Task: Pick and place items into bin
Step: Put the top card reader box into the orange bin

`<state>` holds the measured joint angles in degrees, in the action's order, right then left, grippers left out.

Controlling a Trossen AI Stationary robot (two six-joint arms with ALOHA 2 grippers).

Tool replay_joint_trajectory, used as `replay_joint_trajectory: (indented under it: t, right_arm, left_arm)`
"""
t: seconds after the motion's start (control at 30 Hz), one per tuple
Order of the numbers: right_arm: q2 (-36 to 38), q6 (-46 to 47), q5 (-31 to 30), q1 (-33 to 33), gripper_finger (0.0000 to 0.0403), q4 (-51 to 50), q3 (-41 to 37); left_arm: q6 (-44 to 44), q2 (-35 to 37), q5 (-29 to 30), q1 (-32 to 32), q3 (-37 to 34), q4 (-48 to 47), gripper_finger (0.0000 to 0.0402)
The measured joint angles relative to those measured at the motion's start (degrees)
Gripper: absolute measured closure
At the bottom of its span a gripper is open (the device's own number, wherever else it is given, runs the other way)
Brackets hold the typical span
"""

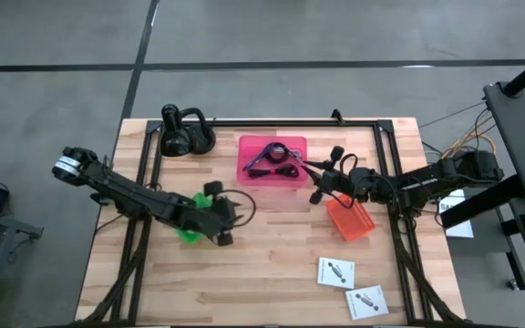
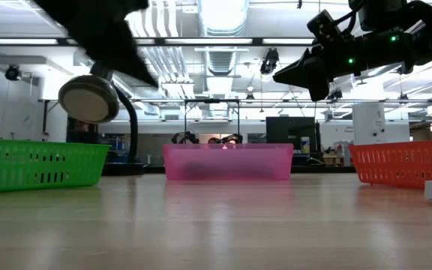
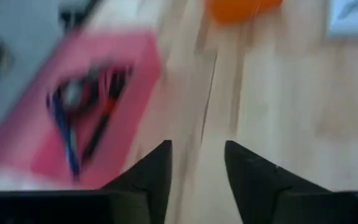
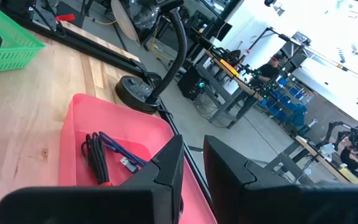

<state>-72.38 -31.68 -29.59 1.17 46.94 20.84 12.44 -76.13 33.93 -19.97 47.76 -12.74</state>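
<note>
The pink bin [image 1: 272, 160] stands at the far middle of the table and holds a purple cable [image 1: 264, 157] and a black cable [image 1: 285, 169]; both also lie in the pink bin [image 4: 114, 155] in the right wrist view. Two flat white packets [image 1: 335, 271] [image 1: 365, 301] lie on the wood near the front right. My left gripper [image 3: 197, 168] hovers open and empty above bare wood, right of the green bin [image 1: 188, 230]. My right gripper [image 4: 193, 168] hangs shut and empty beside the pink bin's right end, above the table.
An orange bin [image 1: 350, 220] stands right of centre, below my right arm. A black gooseneck lamp [image 1: 185, 135] stands at the far left beside the pink bin. A dark frame rail [image 1: 281, 122] runs along the far edge. Bare wood lies at the front middle.
</note>
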Motion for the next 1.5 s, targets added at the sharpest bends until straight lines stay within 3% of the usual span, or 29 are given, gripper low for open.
replay_joint_trajectory:
  t: [0.07, 0.17, 0.23, 0.3, 0.57, 0.97, 1.17, 1.3, 1.5]
  right_arm:
    - [0.0, 0.0, 0.0, 0.0, 0.0351, 0.0, 0.0]
    - [0.0, 0.0, 0.0, 0.0, 0.0351, 0.1, 0.0]
    - [0.0, 0.1, 0.0, 0.0, 0.0351, 0.1, 0.0]
    - [0.0, 0.1, 0.0, 0.0, 0.0351, 0.0, 0.0]
    - [0.0, 0.6, 0.0, 0.0, 0.0351, -0.3, 0.0]
    - [0.0, 4.9, 0.0, 0.0, 0.0351, -3.9, 0.0]
    - [0.0, 8.8, 0.5, -0.2, 0.0351, -7.0, 0.0]
    - [0.0, 9.5, 5.7, -1.2, 0.0351, -6.4, 0.0]
    - [0.0, 11.4, 7.3, -1.7, 0.0351, -6.0, 0.0]
  left_arm:
    - [-7.5, 0.7, -3.3, 2.1, -0.4, 7.0, 0.0297]
    - [-16.1, 2.0, -13.2, 6.6, -0.9, 15.8, 0.0341]
    - [-21.1, 3.1, -19.9, 10.0, -1.1, 19.0, 0.0373]
    - [-23.9, 4.6, -23.1, 13.1, -1.1, 19.3, 0.0394]
    - [-33.8, 20.6, -22.4, 15.6, -5.5, 16.7, 0.04]
    - [-27.5, 44.8, -23.8, 15.4, -27.0, 18.1, 0.0401]
    - [-26.3, 54.7, -23.8, 15.4, -34.2, 18.3, 0.0401]
    - [-26.2, 60.7, -24.6, 15.3, -38.0, 18.2, 0.0401]
    - [-26.2, 66.7, -24.9, 15.3, -42.1, 18.3, 0.0402]
